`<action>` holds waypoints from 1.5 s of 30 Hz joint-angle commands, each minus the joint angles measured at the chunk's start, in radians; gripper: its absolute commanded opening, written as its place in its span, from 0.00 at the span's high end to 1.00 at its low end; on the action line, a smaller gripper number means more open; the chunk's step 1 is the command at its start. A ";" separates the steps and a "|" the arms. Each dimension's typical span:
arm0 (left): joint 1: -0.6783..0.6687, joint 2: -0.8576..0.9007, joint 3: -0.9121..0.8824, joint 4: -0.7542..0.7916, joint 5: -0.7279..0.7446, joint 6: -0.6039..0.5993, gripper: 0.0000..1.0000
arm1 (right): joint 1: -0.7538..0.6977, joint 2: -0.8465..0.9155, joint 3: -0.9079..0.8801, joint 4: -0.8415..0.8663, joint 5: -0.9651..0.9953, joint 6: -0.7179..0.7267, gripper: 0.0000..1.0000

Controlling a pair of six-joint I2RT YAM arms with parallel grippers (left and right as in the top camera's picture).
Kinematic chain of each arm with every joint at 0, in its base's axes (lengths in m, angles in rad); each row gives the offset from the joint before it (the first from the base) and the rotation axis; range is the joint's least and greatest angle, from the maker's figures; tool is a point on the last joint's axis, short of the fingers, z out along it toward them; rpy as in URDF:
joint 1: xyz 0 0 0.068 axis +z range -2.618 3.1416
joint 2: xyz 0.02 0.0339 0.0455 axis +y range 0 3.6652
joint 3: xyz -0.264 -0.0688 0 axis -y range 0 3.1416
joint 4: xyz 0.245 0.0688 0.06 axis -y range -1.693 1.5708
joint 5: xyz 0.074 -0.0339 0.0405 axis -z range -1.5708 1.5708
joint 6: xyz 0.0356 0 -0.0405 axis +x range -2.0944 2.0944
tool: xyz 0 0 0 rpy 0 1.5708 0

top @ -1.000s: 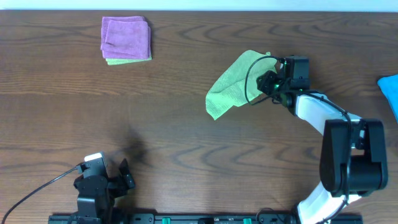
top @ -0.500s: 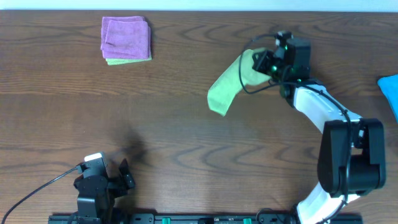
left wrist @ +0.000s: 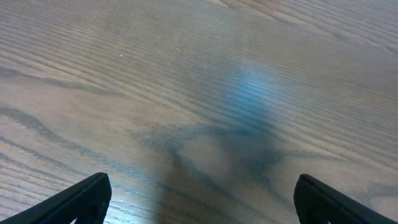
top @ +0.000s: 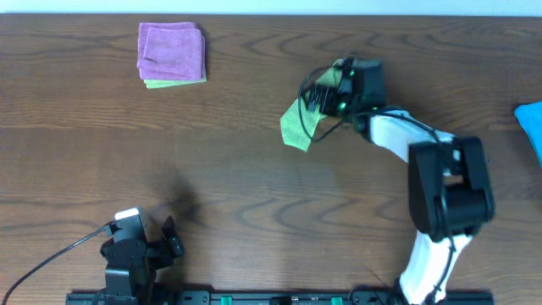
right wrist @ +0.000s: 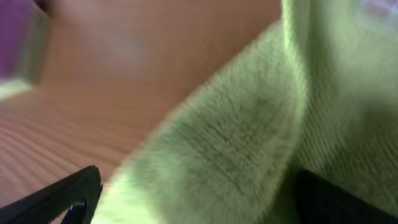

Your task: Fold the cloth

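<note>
The green cloth [top: 297, 124] lies bunched on the table at centre right, its upper part under my right gripper [top: 326, 95]. In the right wrist view the cloth [right wrist: 249, 118] fills most of the picture, blurred. It lies between the two fingers of my right gripper [right wrist: 199, 199], which stand wide apart, open. My left gripper [top: 163, 241] rests near the front left edge, far from the cloth. In the left wrist view my left gripper [left wrist: 202, 202] is open over bare wood with nothing between its fingers.
A folded purple cloth [top: 172, 51] sits on a folded green one at the back left, and shows at the top left of the right wrist view [right wrist: 13, 25]. A blue cloth [top: 531, 125] pokes in at the right edge.
My right gripper has swung left and towards the back over the green cloth. Its jaws, shut on the cloth earlier, now stand apart. The left arm has not moved.
</note>
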 commanded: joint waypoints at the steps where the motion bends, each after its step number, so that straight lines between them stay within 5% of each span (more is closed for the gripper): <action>1: 0.004 -0.007 -0.015 -0.052 0.000 0.021 0.05 | 0.013 -0.009 0.003 -0.022 0.019 0.007 0.01; 13: 0.004 -0.007 -0.015 -0.052 0.000 0.021 0.05 | -0.077 -0.116 0.145 -0.229 0.246 0.061 0.01; 25: 0.004 -0.007 -0.015 -0.052 0.000 0.021 0.05 | -0.119 -0.115 0.158 -0.336 -0.087 0.272 0.01; 28: 0.004 -0.007 -0.015 -0.052 0.000 0.021 0.05 | -0.119 -0.122 0.158 -0.467 -0.178 0.164 0.01; 35: 0.004 -0.007 -0.015 -0.052 0.000 0.021 0.05 | -0.116 -0.195 0.158 -0.850 -0.041 -0.125 0.01; 45: 0.004 -0.007 -0.015 -0.052 0.000 0.021 0.05 | -0.114 -0.532 0.158 -1.058 0.034 -0.318 0.01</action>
